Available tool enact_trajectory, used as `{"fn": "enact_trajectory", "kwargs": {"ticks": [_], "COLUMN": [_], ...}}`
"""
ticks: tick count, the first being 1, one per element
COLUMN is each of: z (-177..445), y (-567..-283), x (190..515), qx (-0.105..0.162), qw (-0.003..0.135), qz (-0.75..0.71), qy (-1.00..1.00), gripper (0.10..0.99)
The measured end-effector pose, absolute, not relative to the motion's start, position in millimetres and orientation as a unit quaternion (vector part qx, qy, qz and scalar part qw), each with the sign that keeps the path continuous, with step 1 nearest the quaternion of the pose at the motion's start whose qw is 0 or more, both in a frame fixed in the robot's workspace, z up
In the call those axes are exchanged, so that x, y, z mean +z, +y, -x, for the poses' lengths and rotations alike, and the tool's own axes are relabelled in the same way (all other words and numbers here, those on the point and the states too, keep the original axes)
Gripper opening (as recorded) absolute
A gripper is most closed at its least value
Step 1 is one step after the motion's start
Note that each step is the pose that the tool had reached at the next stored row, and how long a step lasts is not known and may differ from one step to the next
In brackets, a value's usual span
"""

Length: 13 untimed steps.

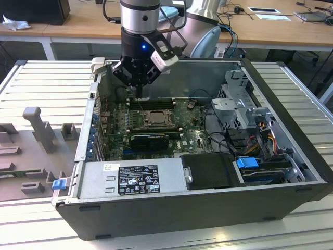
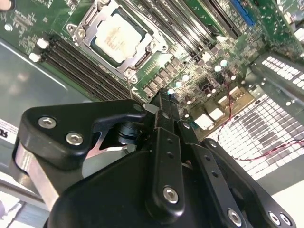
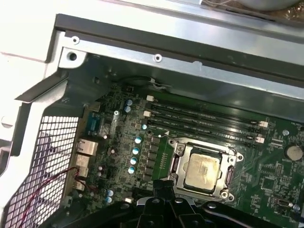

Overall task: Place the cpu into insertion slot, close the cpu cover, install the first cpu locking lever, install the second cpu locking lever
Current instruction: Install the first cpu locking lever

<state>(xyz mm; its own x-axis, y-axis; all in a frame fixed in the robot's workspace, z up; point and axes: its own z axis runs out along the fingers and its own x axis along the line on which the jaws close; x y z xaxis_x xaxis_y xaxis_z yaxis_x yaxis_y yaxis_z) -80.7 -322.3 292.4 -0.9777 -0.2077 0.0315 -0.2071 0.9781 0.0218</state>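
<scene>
- A lab room: wooden desks (image 1: 78, 28) run along the back, and a ribbed grey metal worktop (image 1: 41, 86) carries an open black computer case (image 1: 208, 208) lying on its side.
- Grey fixture blocks (image 1: 39, 125) stand on the worktop toward the exterior view's left.
- The end effector (image 1: 139, 78) hangs just above the green motherboard (image 3: 266, 175), near the memory slots (image 3: 204, 118); its fingers appear pressed together, holding nothing.
- Its black body cuts off the socket's near edge in the first wrist view.
- Inside the case, the cpu (image 3: 202, 170) sits in the insertion slot (image 3: 176, 164), and the cpu cover (image 2: 90, 21) lies down around it.
- Whether the levers are latched is hard to make out.
</scene>
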Motion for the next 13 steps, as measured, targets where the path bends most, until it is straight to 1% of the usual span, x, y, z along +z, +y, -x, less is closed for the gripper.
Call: {"fn": "enact_trajectory", "kwargs": {"ticks": [13], "z": [85.5], "y": [-322.3], "x": [285.0], "qx": [-0.009], "qw": [0.017], "qz": [-0.101], "qy": [-0.995], "gripper": [0.106]}}
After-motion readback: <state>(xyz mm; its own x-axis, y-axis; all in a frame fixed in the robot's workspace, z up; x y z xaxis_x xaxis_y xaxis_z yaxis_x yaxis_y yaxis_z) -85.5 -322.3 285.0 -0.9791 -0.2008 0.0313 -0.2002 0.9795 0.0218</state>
